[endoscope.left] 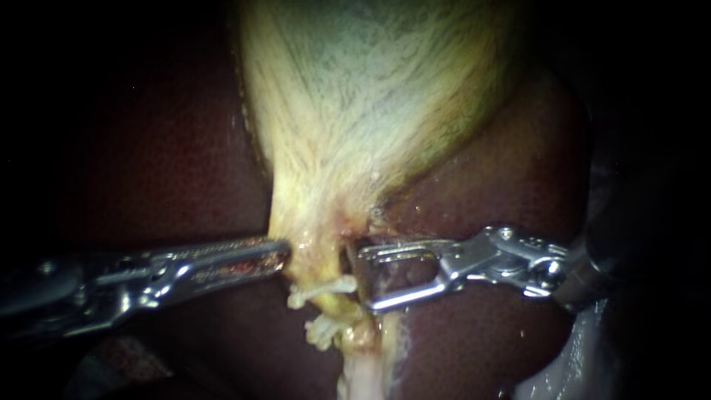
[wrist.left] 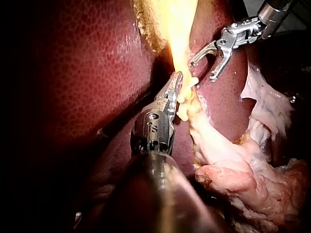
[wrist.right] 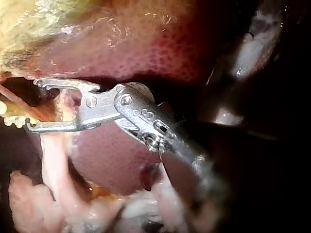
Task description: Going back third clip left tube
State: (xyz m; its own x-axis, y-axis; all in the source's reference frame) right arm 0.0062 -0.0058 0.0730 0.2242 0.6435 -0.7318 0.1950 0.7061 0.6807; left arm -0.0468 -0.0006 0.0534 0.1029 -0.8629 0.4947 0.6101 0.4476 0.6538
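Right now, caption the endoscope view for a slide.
Left instrument grips the gallbladder neck; right instrument, jaws open, sits at the clipped tube.

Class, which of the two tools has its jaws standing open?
The right tool: a clear gap shows between its jaws. The left tool has its jaws closed on the gallbladder.
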